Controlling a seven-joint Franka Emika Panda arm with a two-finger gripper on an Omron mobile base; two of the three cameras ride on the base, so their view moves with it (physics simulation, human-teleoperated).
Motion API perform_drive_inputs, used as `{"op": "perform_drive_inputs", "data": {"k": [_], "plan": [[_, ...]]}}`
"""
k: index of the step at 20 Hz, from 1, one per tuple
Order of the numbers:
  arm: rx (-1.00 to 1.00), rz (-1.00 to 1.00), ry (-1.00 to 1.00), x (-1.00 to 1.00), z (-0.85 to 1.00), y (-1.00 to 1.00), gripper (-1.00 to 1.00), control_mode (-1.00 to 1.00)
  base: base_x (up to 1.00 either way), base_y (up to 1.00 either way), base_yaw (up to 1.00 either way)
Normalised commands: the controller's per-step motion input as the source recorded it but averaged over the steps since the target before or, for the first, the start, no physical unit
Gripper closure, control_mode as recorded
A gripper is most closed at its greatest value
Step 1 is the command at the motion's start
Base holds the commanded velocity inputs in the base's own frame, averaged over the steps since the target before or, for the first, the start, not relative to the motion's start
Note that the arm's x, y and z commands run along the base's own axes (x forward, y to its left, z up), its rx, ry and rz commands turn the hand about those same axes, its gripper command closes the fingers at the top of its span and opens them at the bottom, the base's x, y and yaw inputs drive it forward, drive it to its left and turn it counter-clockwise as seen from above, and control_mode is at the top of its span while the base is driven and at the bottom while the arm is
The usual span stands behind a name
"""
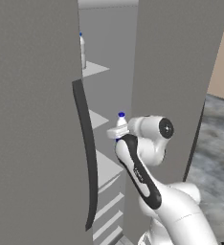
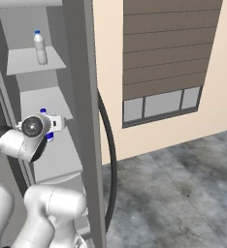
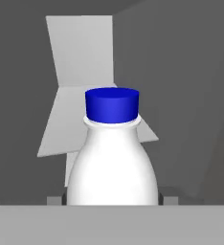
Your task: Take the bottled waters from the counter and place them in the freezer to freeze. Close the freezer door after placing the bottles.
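Blue-capped and upright, a water bottle [image 3: 112, 158] sits clamped between the tips of the claw [image 1: 117, 132], its long axis vertical, carried inside the open freezer [image 1: 109, 52] just above a white shelf [image 2: 57, 157]; a second bottle [image 2: 40, 47] already stands on a higher shelf.

Bottle [image 2: 40, 47] upright on upper freezer shelf [image 2: 18, 65], end effector [image 2: 48, 127] gripping second blue-capped bottle [image 2: 43, 112] below
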Motion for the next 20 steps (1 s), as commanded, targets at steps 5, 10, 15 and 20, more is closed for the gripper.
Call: {"op": "perform_drive_inputs", "data": {"k": [5, 10, 15, 20], "plan": [[0.0, 0.15, 0.0, 0.54, -0.17, 0.0, 1.0, -1.0, 0.0, 0.0, 0.0], [-0.02, 0.21, -0.02, 0.41, -0.06, 0.0, 1.0, -1.0, 0.0, 0.0, 0.0], [0.0, 0.13, -0.15, 0.08, 0.0, 0.02, 1.0, -1.0, 0.0, 0.0, 0.0], [0.04, 0.01, -0.19, 0.0, 0.0, 0.16, 1.0, -1.0, 0.0, 0.0, 0.0]]}}
